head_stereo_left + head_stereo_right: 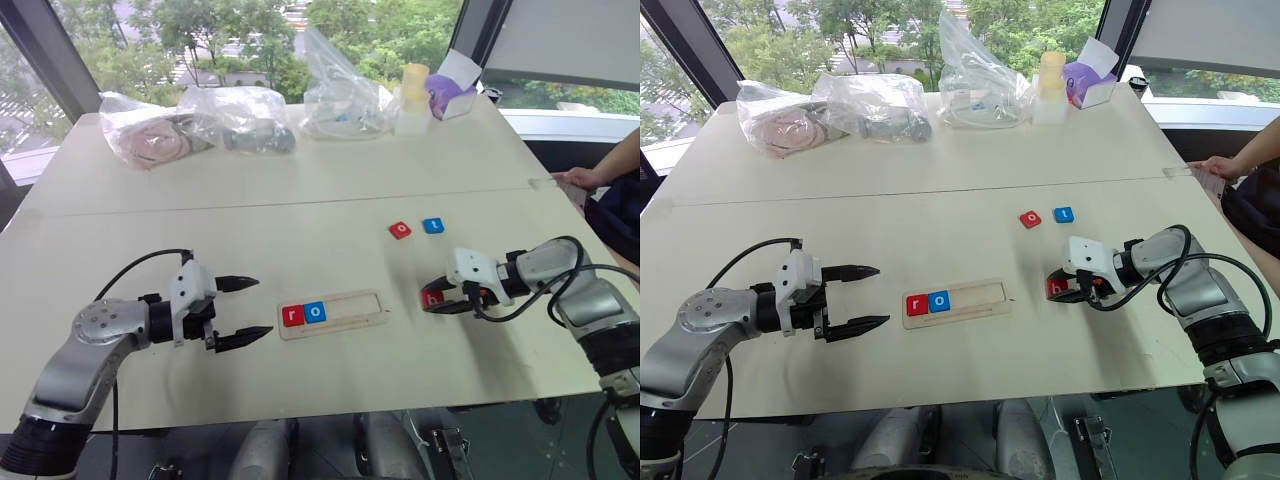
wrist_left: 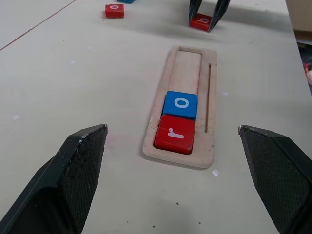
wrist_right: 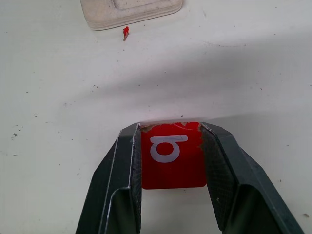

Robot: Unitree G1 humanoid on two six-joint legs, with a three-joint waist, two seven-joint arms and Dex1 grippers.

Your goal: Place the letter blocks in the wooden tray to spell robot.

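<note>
Our right gripper (image 3: 170, 161) pinches the red b block (image 3: 173, 156) on the table, right of the wooden tray (image 1: 352, 315); left gripper (image 1: 240, 312) spread, idle; next, we lift b into the slot beside r (image 1: 292, 315) and o (image 1: 315, 312).

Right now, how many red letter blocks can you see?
3: the red r sits in the wooden tray, the red b is between the right gripper fingers, and the red o lies on the table.
</note>
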